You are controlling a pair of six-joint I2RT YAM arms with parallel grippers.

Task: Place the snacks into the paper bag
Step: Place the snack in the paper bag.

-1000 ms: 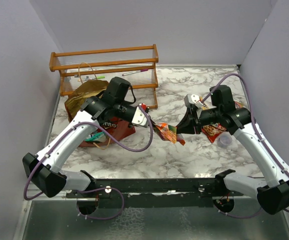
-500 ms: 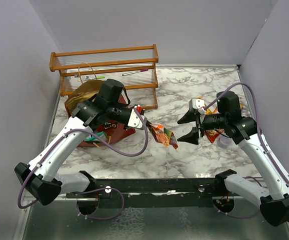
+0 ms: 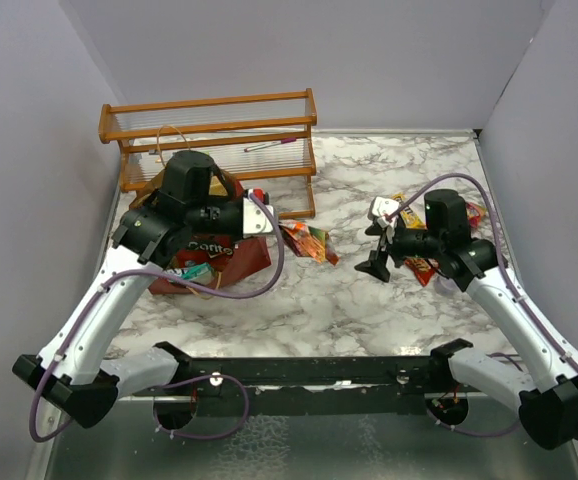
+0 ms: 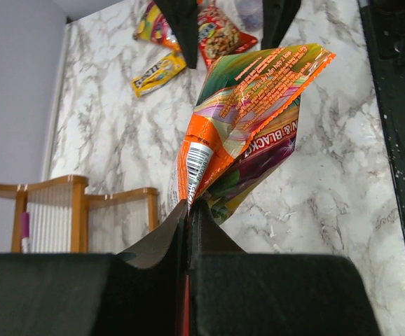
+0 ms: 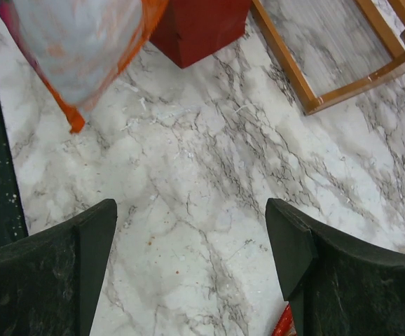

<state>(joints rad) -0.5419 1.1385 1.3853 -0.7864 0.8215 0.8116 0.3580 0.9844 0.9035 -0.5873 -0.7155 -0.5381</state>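
Note:
My left gripper [image 3: 272,222] is shut on the edge of an orange and green snack packet [image 3: 305,241], which hangs above the table just right of the paper bag [image 3: 250,262]. In the left wrist view the packet [image 4: 250,115] sticks out from the pinched fingertips [image 4: 188,210]. The dark red bag holds a red Doritos packet [image 3: 210,246] and a teal one [image 3: 195,270]; my left arm hides its mouth. My right gripper [image 3: 377,250] stands open and holds nothing. More snacks [image 3: 421,266] lie under the right arm.
A wooden slatted rack [image 3: 209,125] stands behind the bag, its foot near the bag's corner [image 5: 195,28]. Loose packets lie at the right: a yellow one [image 4: 157,73] and a red one [image 4: 220,31]. Grey walls close in both sides.
My right gripper has opened, let go of the orange packet and drawn back to the right. My left gripper, still shut on the packet, has carried it left toward the bag.

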